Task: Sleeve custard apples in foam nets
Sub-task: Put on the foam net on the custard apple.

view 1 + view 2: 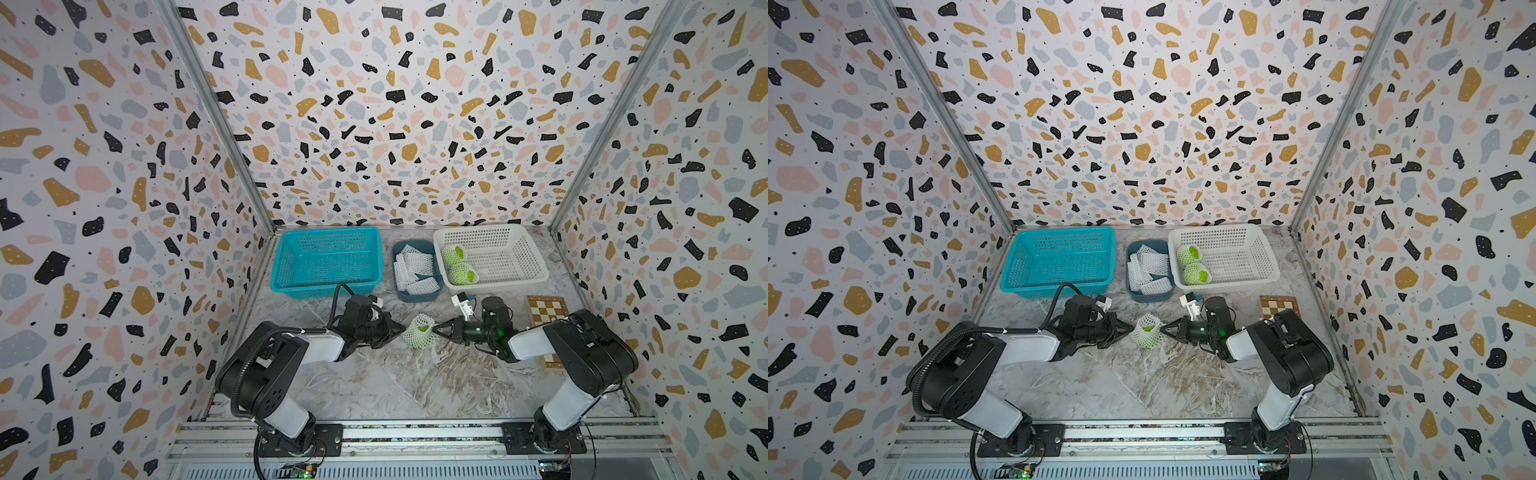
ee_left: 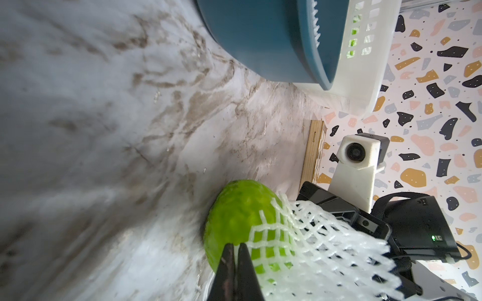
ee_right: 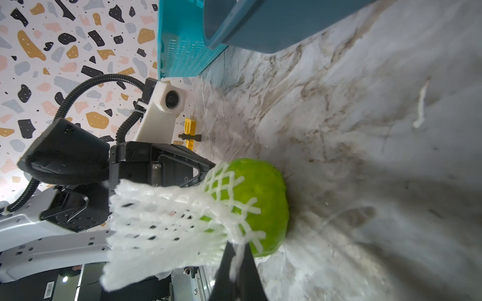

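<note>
A green custard apple (image 1: 423, 329) (image 1: 1147, 330) sits on the marble table between my two arms, with a white foam net (image 1: 419, 336) (image 1: 1144, 336) partly over it. In the left wrist view the net (image 2: 326, 250) covers only part of the apple (image 2: 234, 216), and bare green skin shows beyond the rim. My left gripper (image 1: 402, 328) (image 2: 236, 246) is shut on the net's edge on one side. My right gripper (image 1: 435, 328) (image 3: 237, 247) is shut on a strand of the net (image 3: 169, 219) on the opposite side of the apple (image 3: 268, 198).
Two netted custard apples (image 1: 453, 254) (image 1: 463, 274) lie in the white basket (image 1: 536, 257) at the back right. A dark blue bin (image 1: 415, 296) beside it holds spare foam nets (image 1: 415, 266). A teal basket (image 1: 286, 266) stands back left. A chessboard (image 1: 546, 309) lies by the right arm.
</note>
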Available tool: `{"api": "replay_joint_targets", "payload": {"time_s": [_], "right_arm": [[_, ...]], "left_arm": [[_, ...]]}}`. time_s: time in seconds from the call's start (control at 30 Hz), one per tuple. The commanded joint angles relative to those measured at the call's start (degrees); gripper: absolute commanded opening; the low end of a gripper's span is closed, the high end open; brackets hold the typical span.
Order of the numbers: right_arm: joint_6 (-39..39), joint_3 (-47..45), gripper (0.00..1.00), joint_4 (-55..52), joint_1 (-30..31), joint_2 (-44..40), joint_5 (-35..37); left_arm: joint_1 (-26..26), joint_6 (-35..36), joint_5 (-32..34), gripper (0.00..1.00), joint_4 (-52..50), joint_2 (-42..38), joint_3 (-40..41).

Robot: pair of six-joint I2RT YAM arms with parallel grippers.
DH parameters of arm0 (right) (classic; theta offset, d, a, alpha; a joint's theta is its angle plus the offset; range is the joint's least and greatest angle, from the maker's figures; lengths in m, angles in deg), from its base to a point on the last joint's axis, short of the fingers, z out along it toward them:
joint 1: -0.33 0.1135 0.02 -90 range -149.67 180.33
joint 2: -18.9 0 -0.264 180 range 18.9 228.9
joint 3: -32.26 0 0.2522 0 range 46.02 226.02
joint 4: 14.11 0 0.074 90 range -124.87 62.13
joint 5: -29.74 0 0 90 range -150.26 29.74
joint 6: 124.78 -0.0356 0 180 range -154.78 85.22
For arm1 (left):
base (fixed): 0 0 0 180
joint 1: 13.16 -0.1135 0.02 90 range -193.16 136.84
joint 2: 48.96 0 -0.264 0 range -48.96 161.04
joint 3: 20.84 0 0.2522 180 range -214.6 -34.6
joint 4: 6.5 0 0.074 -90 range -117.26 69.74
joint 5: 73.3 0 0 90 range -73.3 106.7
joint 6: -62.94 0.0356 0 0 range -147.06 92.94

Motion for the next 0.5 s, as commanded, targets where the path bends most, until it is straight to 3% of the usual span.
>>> {"api": "replay_joint_targets", "payload": {"time_s": [0.0, 0.23, 0.47], "right_arm": [[2.6, 0.0, 0.00, -2.6, 0.3, 0.1, 1.9], [3.3, 1.0, 0.00, -3.8, 0.4, 0.6, 2.5], [1.9, 1.6, 0.00, -2.7, -0.2, -2.4, 2.0]], "left_arm": [[-0.2, 2.3, 0.3, 0.00, -1.4, -0.4, 0.2], [0.0, 1.7, -0.1, 0.00, 1.7, 1.7, -0.2], [0.0, 1.8, 0.9, 0.00, 1.6, -1.0, -1.2]]}}
